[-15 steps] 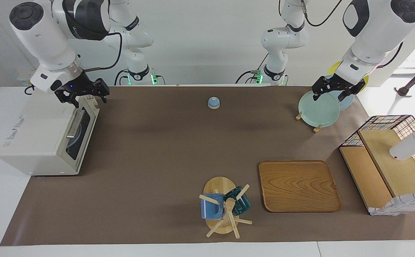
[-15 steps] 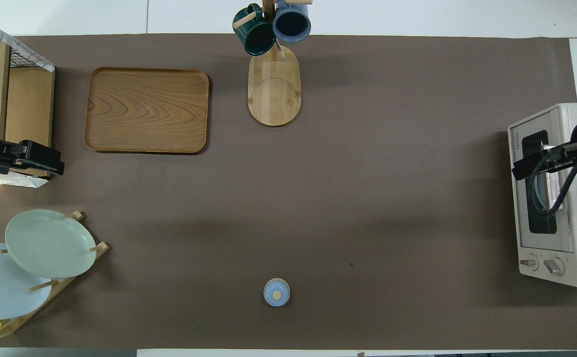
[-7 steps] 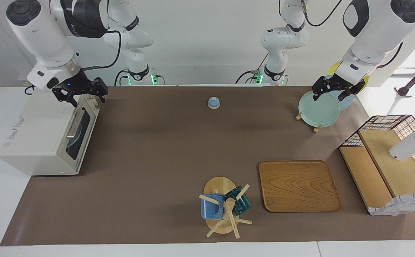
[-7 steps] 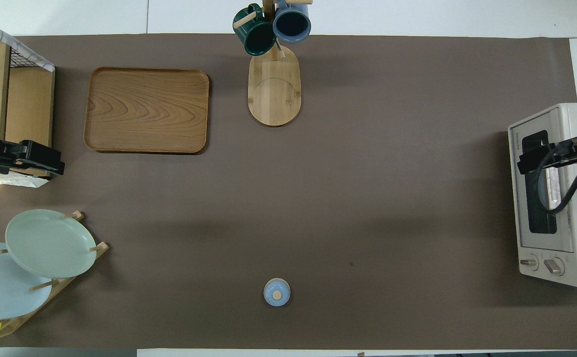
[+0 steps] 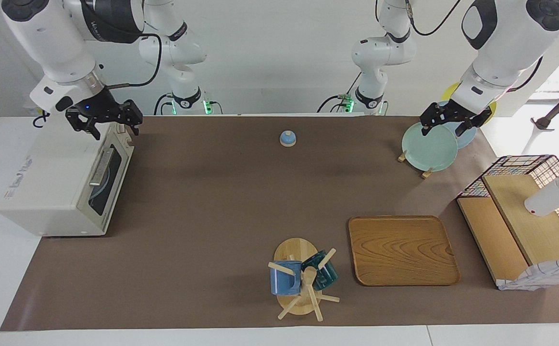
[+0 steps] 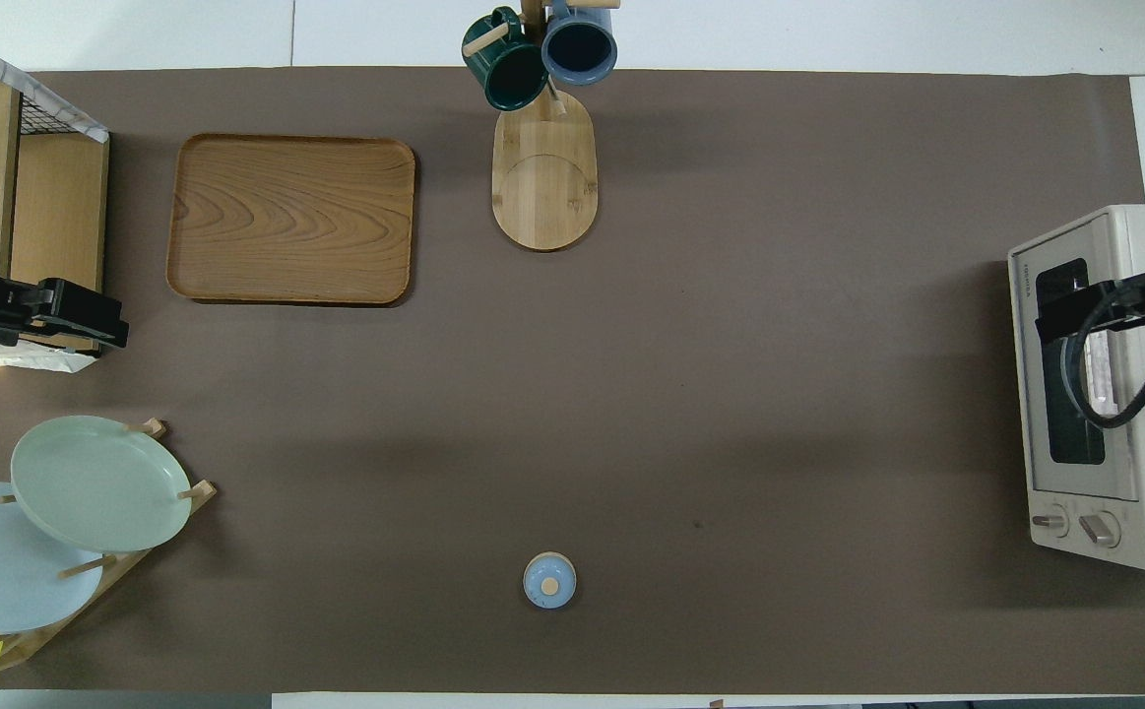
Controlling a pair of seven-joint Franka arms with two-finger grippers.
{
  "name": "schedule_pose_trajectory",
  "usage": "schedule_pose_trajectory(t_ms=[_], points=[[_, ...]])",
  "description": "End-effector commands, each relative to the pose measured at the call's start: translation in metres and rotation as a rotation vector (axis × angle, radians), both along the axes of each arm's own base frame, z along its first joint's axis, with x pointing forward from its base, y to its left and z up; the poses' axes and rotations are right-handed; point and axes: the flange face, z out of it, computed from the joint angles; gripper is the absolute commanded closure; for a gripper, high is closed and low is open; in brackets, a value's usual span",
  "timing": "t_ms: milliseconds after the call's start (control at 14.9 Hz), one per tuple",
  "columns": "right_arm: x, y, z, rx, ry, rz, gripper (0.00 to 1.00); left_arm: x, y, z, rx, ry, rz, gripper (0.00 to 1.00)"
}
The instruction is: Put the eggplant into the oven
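Observation:
The cream-white oven stands at the right arm's end of the table with its dark glass door shut; it also shows in the overhead view. The eggplant is not in view. A pale blue round shape shows dimly through the door glass. My right gripper hangs open and empty in the air over the oven's upper front edge; it also shows in the overhead view. My left gripper waits open and empty over the plate rack.
A blue bell sits near the robots. A rack with green and blue plates, a wooden tray, a mug tree with two mugs and a wire basket with wooden boards stand toward the left arm's end.
My right gripper has risen a little above the oven and drifted toward the table's end. The oven door stays shut. The left arm has not moved.

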Motion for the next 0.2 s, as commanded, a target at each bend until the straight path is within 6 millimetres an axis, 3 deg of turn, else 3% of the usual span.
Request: schedule_pose_trajectory(t_ms=[0,134], points=[[-0.0008,0.0033,0.0063,0.007,-0.003,-0.017,0.00,-0.0022,0.0026,0.0013,0.019,0.003,-0.007,0.00],[-0.0007,0.0008,0.0057,0.007,-0.003,-0.022,0.00,-0.0022,0.0028,0.0013,0.020,0.003,-0.007,0.00]])
